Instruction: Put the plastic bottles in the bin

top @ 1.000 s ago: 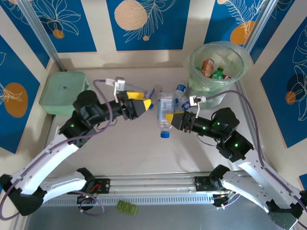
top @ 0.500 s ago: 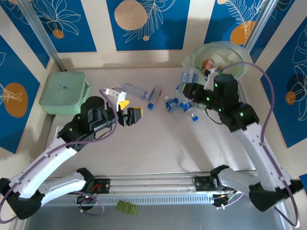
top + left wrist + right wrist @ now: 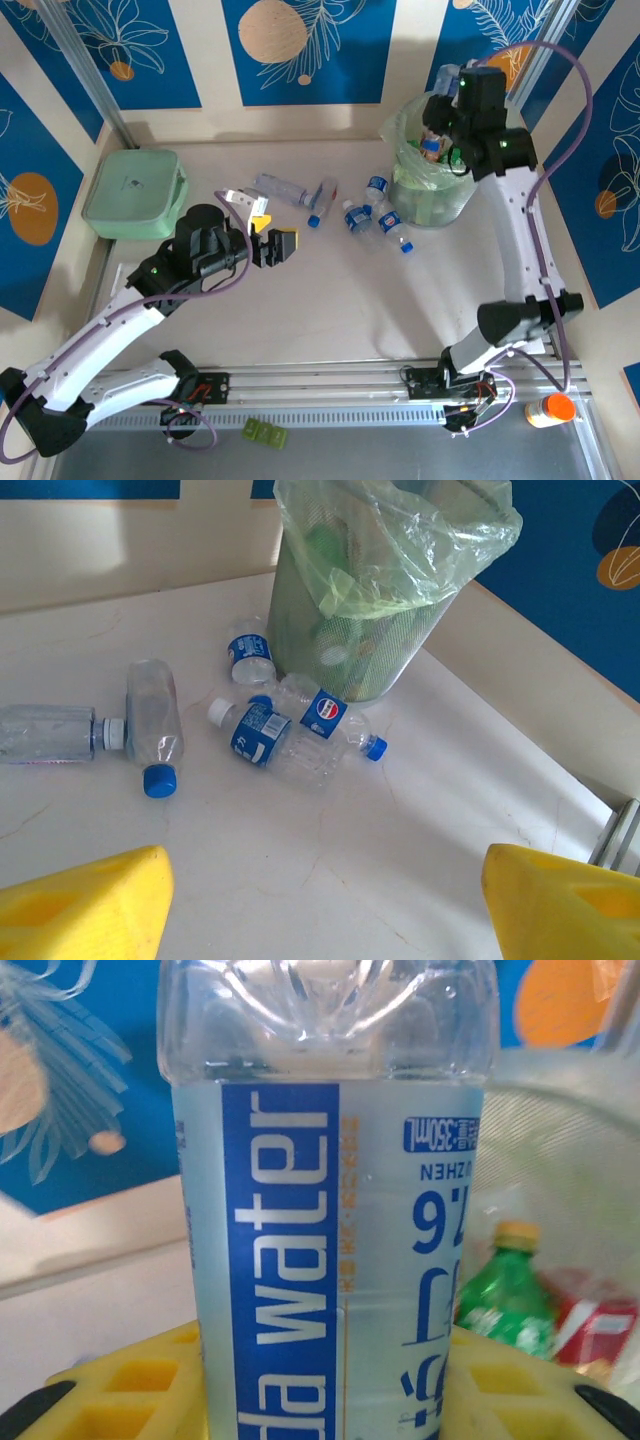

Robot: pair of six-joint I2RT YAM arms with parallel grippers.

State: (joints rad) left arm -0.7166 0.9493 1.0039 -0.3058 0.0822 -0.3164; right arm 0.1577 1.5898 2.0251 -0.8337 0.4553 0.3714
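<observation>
1. The right gripper (image 3: 330, 1400) was already high over the middle of the table a second ago; now it has risen and hangs over the bin (image 3: 418, 196) at the far right
2. Its yellow fingers (image 3: 120, 1385) are clamped on a clear blue-labelled bottle (image 3: 330, 1210); under it a green bottle (image 3: 505, 1305) lies already inside the bin
3. So this bottle has left the table and is above the bin's mouth; I judge that only the release is missing for it
4. The left gripper (image 3: 325, 905) has pulled back a little toward the near left; its fingers are apart, with nothing between them
5. Five bottles lie on the table (image 3: 330, 310): a left pair (image 3: 152, 725) close to the left gripper, and three others (image 3: 268, 735) just beside the bin, on its near left side
6. The task seems well advanced, but these five are not yet done
</observation>
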